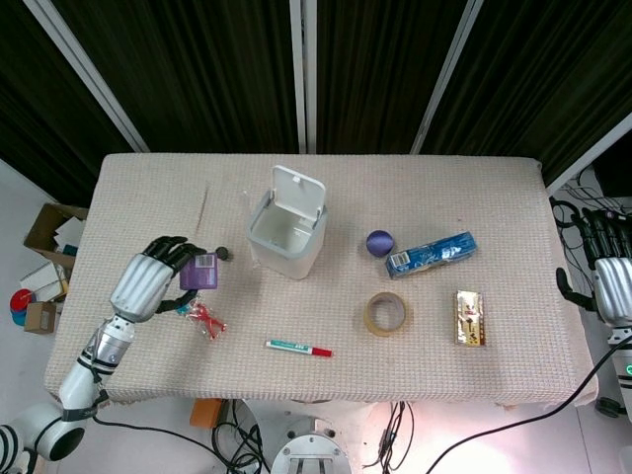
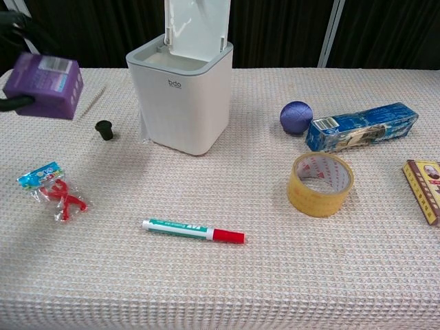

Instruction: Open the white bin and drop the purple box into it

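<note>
My left hand [image 1: 146,283] grips the purple box [image 1: 199,272] and holds it up above the table, left of the white bin [image 1: 286,233]. In the chest view the purple box [image 2: 44,86] hangs at the far left with only dark fingertips [image 2: 15,103] of the left hand showing at the frame edge. The white bin [image 2: 182,96] stands with its lid [image 2: 197,24] flipped up and its mouth open. My right hand [image 1: 612,281] hangs off the table's right edge, fingers together, holding nothing that I can see.
A small dark cap [image 2: 104,129] lies on the cloth left of the bin. A red clip packet [image 2: 55,192], a green and red marker [image 2: 193,231], a tape roll [image 2: 319,183], a purple ball [image 2: 296,117], a blue box [image 2: 361,126] and a gold box [image 2: 425,189] lie around.
</note>
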Tool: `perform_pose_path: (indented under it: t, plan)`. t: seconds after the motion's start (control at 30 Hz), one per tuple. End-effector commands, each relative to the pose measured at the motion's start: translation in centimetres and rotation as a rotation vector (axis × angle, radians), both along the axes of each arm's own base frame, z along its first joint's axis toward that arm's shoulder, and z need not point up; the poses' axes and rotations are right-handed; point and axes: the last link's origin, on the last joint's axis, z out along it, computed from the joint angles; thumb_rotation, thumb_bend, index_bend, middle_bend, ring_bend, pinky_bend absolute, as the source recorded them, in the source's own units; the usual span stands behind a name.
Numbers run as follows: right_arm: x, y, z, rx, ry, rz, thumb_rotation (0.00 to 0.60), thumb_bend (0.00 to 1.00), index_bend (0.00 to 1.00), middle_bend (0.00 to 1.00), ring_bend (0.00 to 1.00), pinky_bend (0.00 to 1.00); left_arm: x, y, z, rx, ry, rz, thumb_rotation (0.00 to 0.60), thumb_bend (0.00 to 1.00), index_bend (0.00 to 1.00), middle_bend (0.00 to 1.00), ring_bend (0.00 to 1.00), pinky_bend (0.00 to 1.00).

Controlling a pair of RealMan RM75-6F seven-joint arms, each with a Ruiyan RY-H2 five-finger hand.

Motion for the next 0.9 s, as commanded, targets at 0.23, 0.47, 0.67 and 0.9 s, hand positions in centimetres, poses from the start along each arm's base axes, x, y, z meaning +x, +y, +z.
perform_pose_path:
  t: [0.23,0.47,0.67,0.9]
  plan:
    - [0.3,0.0,-0.7,0.027,-0.005,0.017,0.6,0.41,0.0,0.0,0.0,0.0,8.8,3.5,3.2,0.021,0.019,-0.137,0.6,0.34,0.26,0.63,0.22,0.25]
    - [0.9,0.2,0.4,0.01,-0.006,0.056,0.6,0.42,0.0,0.0,0.0,0.0,14.1,6.6,0.3,-0.038,0.03,-0.179,0.6,0.34,0.25,0.65,0.23,0.25]
    - [0.9,-0.1,0.9,0.0,-0.013,0.049,0.6,0.42,0.0,0.0,0.0,0.0,15.3,8.5,-2.7,-0.083,0.027,-0.142,0.6,0.34,0.25,0.65,0.24,0.25]
    - [0.6,-0.2,0.7,0.002,-0.017,0.042,0.6,0.42,0.0,0.0,0.0,0.0,14.9,10.1,-4.3,-0.1,0.039,-0.102,0.6,0.33,0.23,0.56,0.24,0.25]
